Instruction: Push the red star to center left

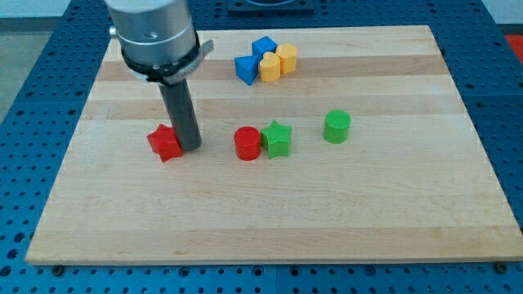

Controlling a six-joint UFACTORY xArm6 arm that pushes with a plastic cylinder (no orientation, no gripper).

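The red star [165,143] lies on the wooden board [270,212] at the view's left, about mid-height. My tip [189,148] stands right against the star's right side, touching it or nearly so. The rod rises from there to the grey arm head at the view's top left.
A red cylinder [247,144] and a green star [277,138] touch each other right of my tip. A green cylinder [337,126] stands further right. Two blue blocks [246,69] [263,47] and two yellow blocks [269,67] [286,58] cluster at the view's top centre.
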